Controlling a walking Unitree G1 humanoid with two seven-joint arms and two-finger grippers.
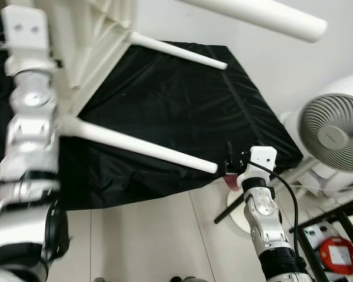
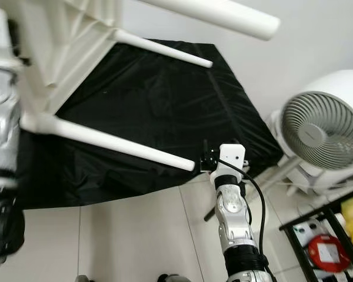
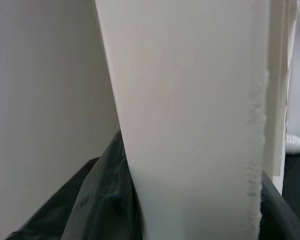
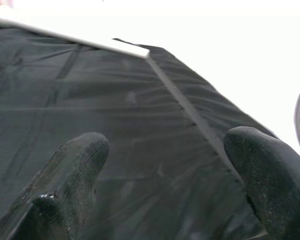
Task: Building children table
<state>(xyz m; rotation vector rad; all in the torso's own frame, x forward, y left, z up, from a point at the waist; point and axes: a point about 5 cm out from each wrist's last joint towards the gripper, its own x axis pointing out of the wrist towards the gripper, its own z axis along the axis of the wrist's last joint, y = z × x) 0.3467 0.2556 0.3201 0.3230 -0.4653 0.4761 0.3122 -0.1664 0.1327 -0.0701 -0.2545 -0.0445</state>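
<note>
Support is a tabletop draped in a black cloth, wrinkled, hanging over the edges down toward the pale tiled floor. Right end effector, fingers spread, sits at the cloth's near corner, pointing across it. White children table is tipped on its side on the cloth, beyond and left of that end effector; nearest leg ends just beside it.

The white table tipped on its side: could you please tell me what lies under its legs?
Under the white table and its legs lies a black sheet draped over something boxy. What the sheet covers cannot be seen. Past its edge, pale floor tiles show.
</note>
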